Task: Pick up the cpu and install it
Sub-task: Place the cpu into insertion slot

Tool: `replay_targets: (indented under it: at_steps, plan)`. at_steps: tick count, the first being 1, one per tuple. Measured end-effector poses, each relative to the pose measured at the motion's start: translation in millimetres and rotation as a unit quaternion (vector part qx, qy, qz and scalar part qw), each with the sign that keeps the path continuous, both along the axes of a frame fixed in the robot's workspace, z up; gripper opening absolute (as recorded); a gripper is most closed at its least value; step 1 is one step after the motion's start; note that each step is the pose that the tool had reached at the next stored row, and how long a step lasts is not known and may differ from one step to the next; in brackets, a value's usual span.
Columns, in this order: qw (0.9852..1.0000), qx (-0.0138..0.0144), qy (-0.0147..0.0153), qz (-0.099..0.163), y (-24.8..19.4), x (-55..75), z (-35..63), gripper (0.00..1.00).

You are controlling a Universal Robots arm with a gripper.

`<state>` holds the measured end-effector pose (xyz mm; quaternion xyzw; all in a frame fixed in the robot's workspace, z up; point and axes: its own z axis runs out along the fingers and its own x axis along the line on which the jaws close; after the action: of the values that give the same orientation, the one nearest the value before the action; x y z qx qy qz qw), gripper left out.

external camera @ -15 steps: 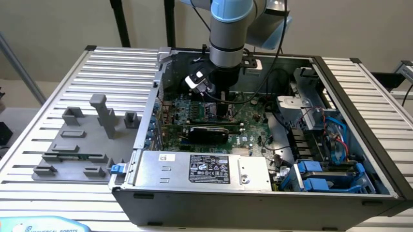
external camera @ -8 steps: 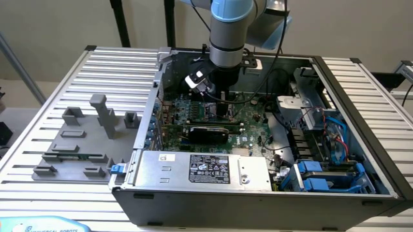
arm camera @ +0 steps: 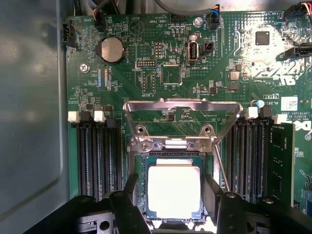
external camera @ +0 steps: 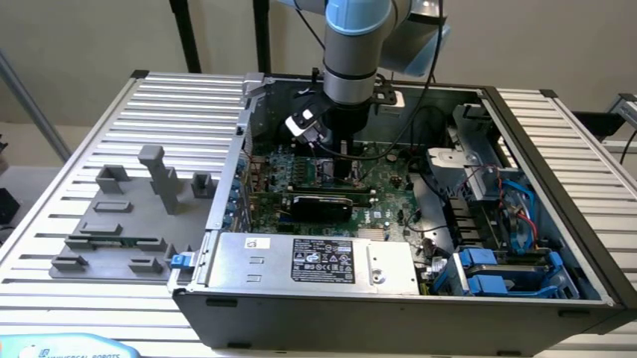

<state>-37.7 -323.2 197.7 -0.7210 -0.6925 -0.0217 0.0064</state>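
- cpu [arm camera: 174, 190] lies flat in its socket [arm camera: 140, 163] on the green board [arm camera: 146, 53], inside the open computer case [external camera: 398, 309].
- It is a small flat square with a pale silver top and a thin green edge all round.
- The shiny metal frame [arm camera: 183, 105] that holds the chip down is flipped up, so the top of the chip is bare.
- The gripper [arm camera: 171, 190] hangs right over the chip. Its jaws are wide open, with one black finger [arm camera: 213, 200] just beside each side of the chip. I cannot see them squeezing it, so it looks let go, not held.
- In the exterior view the arm [external camera: 350, 60] reaches straight down into the case, and the gripper [external camera: 333, 153] is low over the board.
- I think the chip is very light and stiff. It will not bend.
- I think the top is smooth and could slip, so the two side edges are the best place to hold it.
- The underside and the socket are likely easy to hurt, so I would keep the chip flat and use a soft squeeze, with no pushing or tipping.
- The long black slots [arm camera: 92, 156] stand near on both sides, so there is little room for the fingers.
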Motion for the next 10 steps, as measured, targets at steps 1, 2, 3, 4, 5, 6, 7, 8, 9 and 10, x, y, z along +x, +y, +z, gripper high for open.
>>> replay_targets:
  at_steps: [1,2,3,4,5,6,7,8,9,10]
  plan:
    - [1.0000,0.0021,0.0003,0.000,-0.1,-0.1,0.2,0.63]
    - [1.0000,0.0039,0.0002,0.000,0.0,-0.1,0.1,0.63]
    - [1.0000,0.0041,0.0001,0.000,0.1,-0.1,0.0,0.63]
    - [1.0000,0.0043,0.0002,0.000,0.1,0.0,-0.1,0.63]
    - [1.0000,0.0044,0.0003,0.000,0.0,0.1,-0.2,0.63]
    - [1.0000,0.0045,0.0003,0.000,-0.1,0.3,-0.2,0.63]
    - [1.0000,0.0045,0.0004,0.000,-0.1,0.6,-0.2,0.63]
    - [1.0000,0.0044,0.0005,0.000,-0.2,1.1,-0.2,0.63]
    - [1.0000,0.0045,0.0005,0.000,-0.3,2.0,-0.2,0.63]
    - [1.0000,0.0044,0.0006,0.000,-0.4,2.8,-0.2,0.63]
